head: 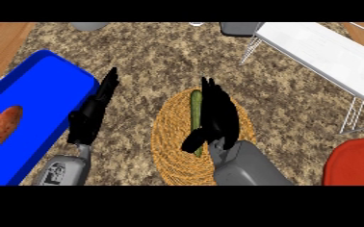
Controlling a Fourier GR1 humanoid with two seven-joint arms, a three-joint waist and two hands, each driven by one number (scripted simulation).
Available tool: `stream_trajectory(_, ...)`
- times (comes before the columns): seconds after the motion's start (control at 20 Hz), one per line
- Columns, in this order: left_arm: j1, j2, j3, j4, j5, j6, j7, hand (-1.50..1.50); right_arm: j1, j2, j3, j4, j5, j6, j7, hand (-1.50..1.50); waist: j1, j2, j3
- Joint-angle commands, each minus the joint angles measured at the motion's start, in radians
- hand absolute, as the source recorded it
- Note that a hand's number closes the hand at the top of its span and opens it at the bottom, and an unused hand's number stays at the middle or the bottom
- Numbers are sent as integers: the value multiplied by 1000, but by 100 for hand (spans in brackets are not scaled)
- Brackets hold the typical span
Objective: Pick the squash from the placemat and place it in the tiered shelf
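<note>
A long green squash (195, 109) lies lengthwise on the round woven placemat (171, 144) in the middle of the counter. My right hand (219, 118) is right over it, fingers stretched along its right side and the thumb angled down across its near end, so much of the squash is hidden. The fingers are straight, not curled round it. The white tiered shelf (320, 53) with thin metal legs stands at the upper right. My left hand (92, 110) rests open to the left of the placemat, fingers pointing away.
A blue tray (43, 86) fills the left side, holding an orange-brown item (8, 121) at its edge. A red object (347, 166) sits at the lower right. Grey items (238, 28) stand along the far edge.
</note>
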Motion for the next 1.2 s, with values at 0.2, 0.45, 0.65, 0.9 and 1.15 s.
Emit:
stream_trajectory(0.2,29,-21,-3,-29,-14,-13,0,0,-41,9,45,82,-15,-81,141,-150,7,0,0)
stream_trajectory(0.45,-5,-12,43,26,-7,-37,-11,0,-14,9,-43,197,-8,-103,-45,-150,1,2,0)
stream_trajectory(0.65,-32,-50,34,77,-62,10,-58,0,12,9,-1,239,-31,-147,-84,-150,-1,3,0)
stream_trajectory(0.9,-14,-43,44,40,-52,-30,-18,0,16,9,22,184,-35,-93,-17,-150,0,1,0)
stream_trajectory(1.15,-68,-22,89,107,-38,-53,-45,0,23,9,176,207,-31,-120,24,150,1,2,0)
